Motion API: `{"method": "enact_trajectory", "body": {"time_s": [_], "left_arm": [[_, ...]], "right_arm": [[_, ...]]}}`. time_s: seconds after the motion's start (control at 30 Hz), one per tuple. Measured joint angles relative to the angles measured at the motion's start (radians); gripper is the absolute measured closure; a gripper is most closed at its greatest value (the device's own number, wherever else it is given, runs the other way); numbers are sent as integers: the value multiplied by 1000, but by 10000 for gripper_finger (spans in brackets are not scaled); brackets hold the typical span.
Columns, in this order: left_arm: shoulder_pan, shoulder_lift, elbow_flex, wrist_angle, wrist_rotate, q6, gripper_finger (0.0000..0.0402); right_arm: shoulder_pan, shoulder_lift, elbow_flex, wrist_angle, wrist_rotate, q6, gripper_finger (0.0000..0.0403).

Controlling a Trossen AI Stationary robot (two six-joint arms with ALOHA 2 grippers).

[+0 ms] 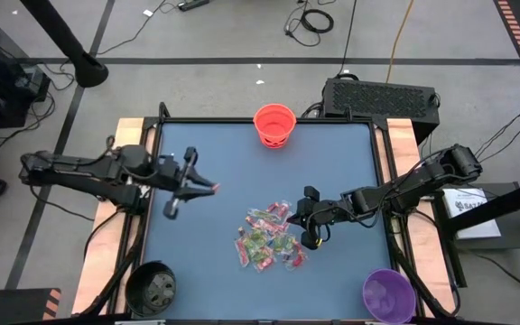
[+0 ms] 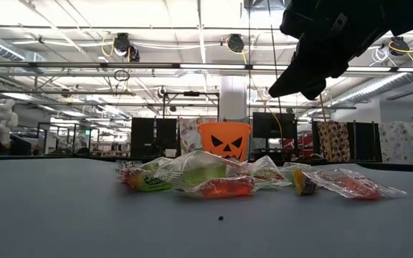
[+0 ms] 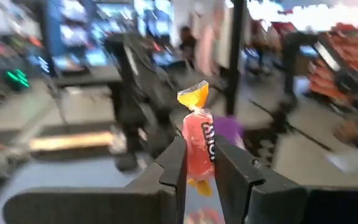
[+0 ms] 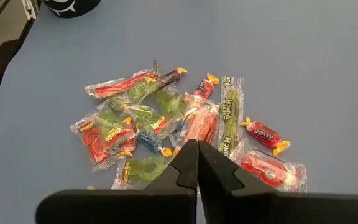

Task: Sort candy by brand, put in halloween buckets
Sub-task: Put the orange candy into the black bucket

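Left tool (image 3: 199,163) gripping candy (image 3: 198,147) aloft

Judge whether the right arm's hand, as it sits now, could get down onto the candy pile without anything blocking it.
Probably yes. The right hand hangs shut at the edge of the candy pile, with only bare table around; it would need to open first.

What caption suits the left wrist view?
Left claw pinching a small red candy with orange twisted wrapper ends, lifted above the table.

place: we read it as a robotics lab
evidence: exposed ceiling pipes (image 2: 156,68), floor cables (image 1: 310,18) at frame top
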Motion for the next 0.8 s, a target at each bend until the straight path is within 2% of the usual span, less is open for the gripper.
{"method": "enact_trajectory", "body": {"time_s": [0.1,0.2,0.33,0.6,0.8], "left_arm": [[-34,-58,46,-257,11,-4,336],[-64,-99,122,-522,-47,-41,336],[-117,-112,208,-752,-72,-152,336],[-308,-72,238,-994,-37,-499,336],[-478,15,238,-1016,-37,-757,336]], "right_arm": [[0,0,0,0,0,-4,403],[0,0,0,1,0,-8,403],[0,0,0,8,1,-8,403],[0,0,0,32,3,-16,403],[0,0,0,36,3,-16,403]]}}
